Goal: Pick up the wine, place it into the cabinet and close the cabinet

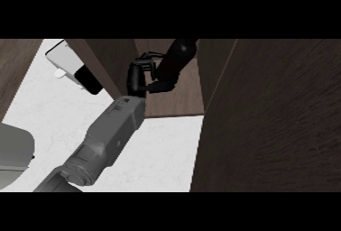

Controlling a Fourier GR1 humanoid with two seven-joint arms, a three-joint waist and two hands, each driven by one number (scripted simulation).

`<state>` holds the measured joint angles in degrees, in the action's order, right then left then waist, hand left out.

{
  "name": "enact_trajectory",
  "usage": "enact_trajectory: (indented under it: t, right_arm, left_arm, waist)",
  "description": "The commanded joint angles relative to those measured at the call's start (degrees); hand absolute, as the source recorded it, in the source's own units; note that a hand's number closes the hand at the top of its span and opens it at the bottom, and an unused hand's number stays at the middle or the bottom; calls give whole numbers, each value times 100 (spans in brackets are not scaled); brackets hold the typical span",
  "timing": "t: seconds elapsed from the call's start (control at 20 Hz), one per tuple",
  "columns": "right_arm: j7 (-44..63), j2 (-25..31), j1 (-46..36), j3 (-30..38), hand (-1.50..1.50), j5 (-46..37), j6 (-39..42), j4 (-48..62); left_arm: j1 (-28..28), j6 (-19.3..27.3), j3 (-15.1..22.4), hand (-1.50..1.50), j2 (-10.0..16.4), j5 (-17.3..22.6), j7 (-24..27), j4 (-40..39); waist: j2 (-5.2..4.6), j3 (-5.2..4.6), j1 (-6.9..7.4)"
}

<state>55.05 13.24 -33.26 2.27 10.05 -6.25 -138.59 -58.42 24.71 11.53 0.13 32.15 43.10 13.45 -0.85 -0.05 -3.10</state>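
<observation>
White counter [163, 149], dark cabinet [177, 103] at its back edge. Wine [178, 56] — inside the cabinet opening, long axis slanting, on the door side of the left hand [138, 72], whose fingers curl round it. Door [279, 113] — apparently open.

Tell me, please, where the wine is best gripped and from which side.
Grip the wine round its slim dark body, across its length, coming from the view's left: the cabinet walls it in at the right. The hand is curled round it just so.
</observation>
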Motion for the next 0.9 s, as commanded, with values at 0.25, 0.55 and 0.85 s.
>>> enact_trajectory:
  t: [0.25, 0.55, 0.85]
  right_arm:
    - [82, -38, -107, -20, -150, 366, 46, -231]
    - [94, -90, -52, -154, -150, 230, 43, -366]
    - [-128, -104, -53, -72, -150, 306, 167, -136]
  left_arm:
    - [-698, 902, -74, 150, 0, -262, -52, -758]
    - [-901, 836, -88, 150, 58, -320, -356, -992]
    - [-754, 1012, -56, 150, 240, -407, -396, -1259]
  waist:
    - [-49, 1, -113]
    - [-63, -2, -177]
    - [-122, 0, -229]
